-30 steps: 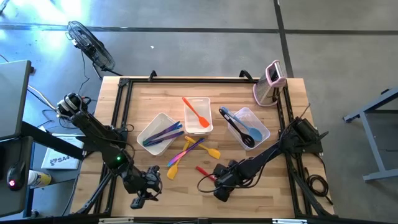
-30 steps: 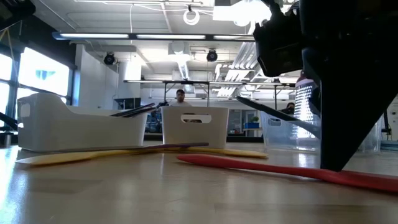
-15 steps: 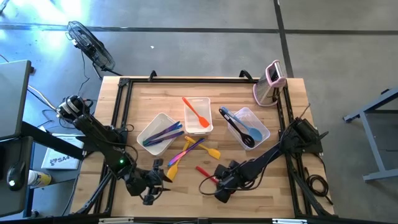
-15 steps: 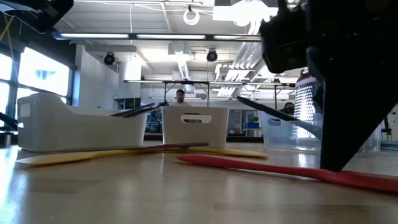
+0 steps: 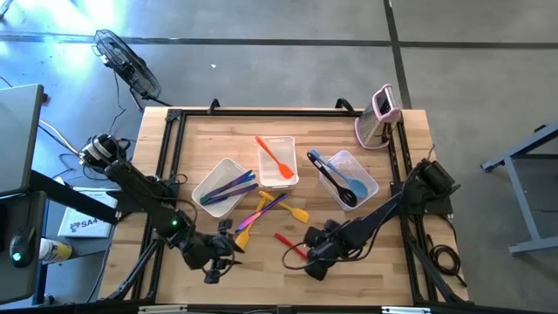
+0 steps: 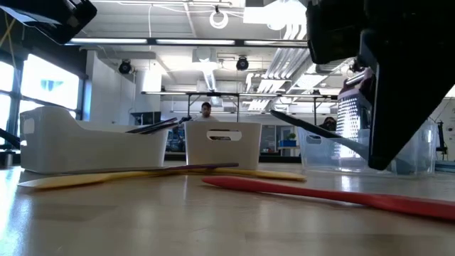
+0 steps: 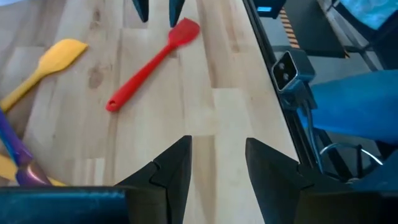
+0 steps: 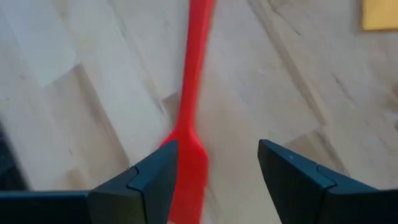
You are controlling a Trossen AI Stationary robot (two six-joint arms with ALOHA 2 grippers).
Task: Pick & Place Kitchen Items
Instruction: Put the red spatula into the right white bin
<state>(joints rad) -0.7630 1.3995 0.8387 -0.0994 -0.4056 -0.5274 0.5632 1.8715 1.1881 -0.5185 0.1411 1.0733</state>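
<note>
I count three rectangular plastic tubs on the wooden worktop [image 5: 410, 157]. The left tub [image 5: 220, 186] holds slim purple and light blue utensils [image 5: 228, 187]; I cannot count them exactly. The middle tub [image 5: 277, 162] holds one orange spatula [image 5: 274, 156]. The right tub [image 5: 352, 179] holds one black long-handled utensil [image 5: 330, 180] and one light blue spoon [image 5: 347, 181], touching each other.

Loose on the worktop in front of the tubs lies a small pile: a purple-handled utensil [image 5: 264, 208] crossed over two yellow spatulas. I make out three pieces there. One red spatula [image 5: 289, 243] lies apart, nearer the front edge.

My right gripper [image 5: 316, 260] sits low over the blade end of that red spatula. In the right wrist view its jaws stand apart with the red blade [image 8: 186, 163] between them, not clamped on it.

My left gripper [image 5: 224, 251] is at the front left of the worktop, near the yellow pile. Its jaws are apart and empty over bare wood, pointing toward the red spatula [image 7: 152, 63].

One upright pink-and-white gadget [image 5: 380, 116] stands at the far right corner.
</note>
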